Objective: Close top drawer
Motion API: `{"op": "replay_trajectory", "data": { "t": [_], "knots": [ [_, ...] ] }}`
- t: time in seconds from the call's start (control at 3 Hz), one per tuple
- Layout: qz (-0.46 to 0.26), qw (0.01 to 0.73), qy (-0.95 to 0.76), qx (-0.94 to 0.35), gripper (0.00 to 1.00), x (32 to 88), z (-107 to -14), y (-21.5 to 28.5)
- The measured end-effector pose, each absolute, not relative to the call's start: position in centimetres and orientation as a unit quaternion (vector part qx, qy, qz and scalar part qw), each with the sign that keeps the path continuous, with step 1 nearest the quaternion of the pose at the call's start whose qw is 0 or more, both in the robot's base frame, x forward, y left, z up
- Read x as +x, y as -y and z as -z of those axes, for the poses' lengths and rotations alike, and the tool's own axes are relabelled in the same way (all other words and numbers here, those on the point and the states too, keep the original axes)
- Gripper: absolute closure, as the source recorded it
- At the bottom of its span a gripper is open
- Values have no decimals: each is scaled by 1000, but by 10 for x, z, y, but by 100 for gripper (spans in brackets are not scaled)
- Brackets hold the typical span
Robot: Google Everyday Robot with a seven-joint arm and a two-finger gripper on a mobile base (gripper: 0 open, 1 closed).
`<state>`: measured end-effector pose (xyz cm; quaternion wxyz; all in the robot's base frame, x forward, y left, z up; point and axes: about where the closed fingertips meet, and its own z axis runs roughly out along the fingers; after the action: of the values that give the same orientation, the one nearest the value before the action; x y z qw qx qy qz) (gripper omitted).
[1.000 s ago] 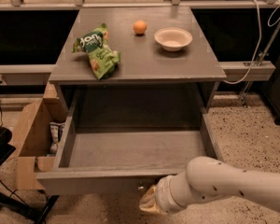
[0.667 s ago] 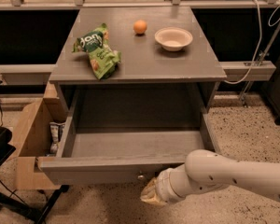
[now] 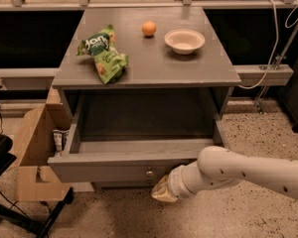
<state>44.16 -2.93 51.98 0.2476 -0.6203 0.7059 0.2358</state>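
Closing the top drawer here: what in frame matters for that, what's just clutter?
Job: top drawer, pulled out; its knob; gripper, low at the drawer front, right of the knob.
Lying about: green chip bag, orange, bowl on the cabinet top; cardboard box at left.

A grey bench (image 3: 188, 68) carries three things, all apart: a green snack bag (image 3: 103, 53) at front left, an orange (image 3: 149, 28) at the back, and a pale bowl (image 3: 184, 40) right of it. The gripper (image 3: 164, 192) sits low, just below the open drawer (image 3: 114, 168) front.
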Motion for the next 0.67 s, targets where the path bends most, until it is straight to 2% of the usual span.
{"op": "replay_trajectory", "data": {
  "t": [0.67],
  "knots": [
    [-233, 243, -699, -631, 100, 505, -533, 14]
  ]
}}
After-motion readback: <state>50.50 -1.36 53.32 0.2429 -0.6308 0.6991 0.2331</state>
